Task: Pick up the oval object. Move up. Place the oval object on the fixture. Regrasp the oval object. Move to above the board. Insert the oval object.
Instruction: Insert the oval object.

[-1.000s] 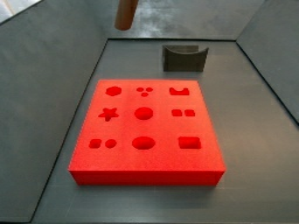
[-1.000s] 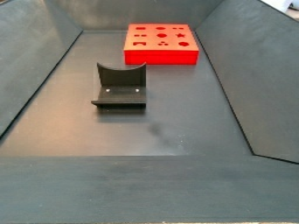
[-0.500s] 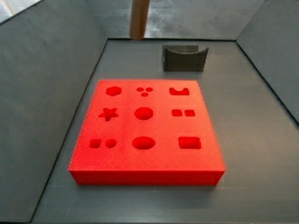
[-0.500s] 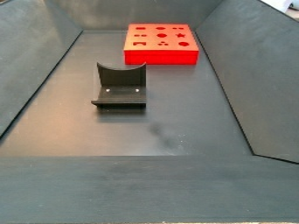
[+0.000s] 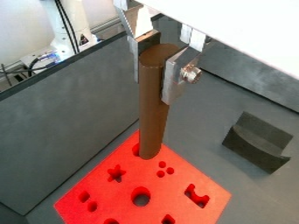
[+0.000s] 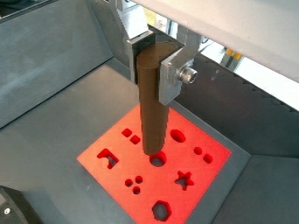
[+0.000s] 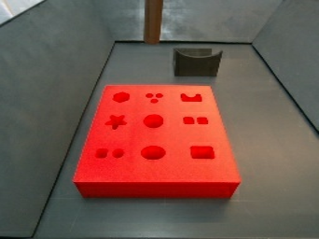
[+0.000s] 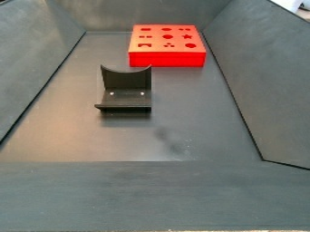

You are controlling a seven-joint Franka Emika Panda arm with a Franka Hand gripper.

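Over the last second the oval object (image 7: 153, 21) had swung from tilted to upright, high above the board (image 7: 156, 140). The claw (image 5: 159, 66) pinched its upper end, so the move above the board looked nearly done, insertion pending.

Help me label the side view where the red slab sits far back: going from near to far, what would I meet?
Near to far in that side view: bare grey floor → fixture → board. The gripper, shut on the oval object, shows only in the wrist views, above the board.
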